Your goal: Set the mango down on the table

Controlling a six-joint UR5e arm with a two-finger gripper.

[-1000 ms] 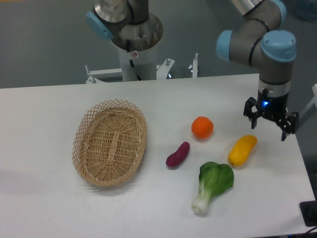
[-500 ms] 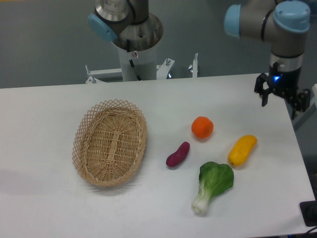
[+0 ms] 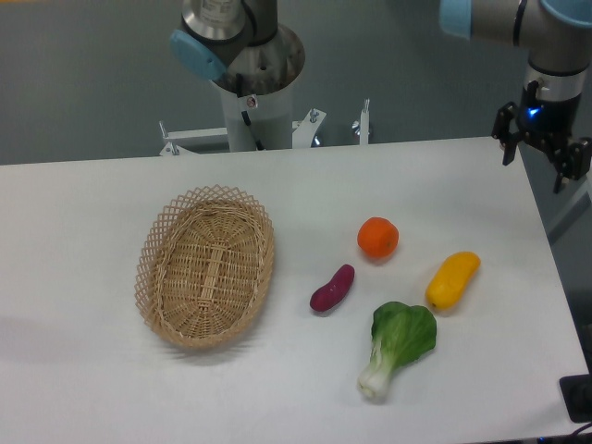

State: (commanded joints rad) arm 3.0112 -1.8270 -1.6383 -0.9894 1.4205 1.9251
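The yellow mango [image 3: 452, 280] lies on the white table [image 3: 92, 388] at the right, between the orange and the table's right edge. My gripper [image 3: 535, 166] is open and empty. It hangs high above the table's far right corner, well up and to the right of the mango, touching nothing.
An oval wicker basket [image 3: 206, 266] sits left of centre. A round orange [image 3: 377, 238], a purple sweet potato [image 3: 332, 288] and a green bok choy [image 3: 397, 346] lie near the mango. The robot's base column [image 3: 254, 88] stands behind the table's far edge.
My gripper has risen and moved away from the mango, up and to the right toward the far right corner. The mango and other items have not moved.
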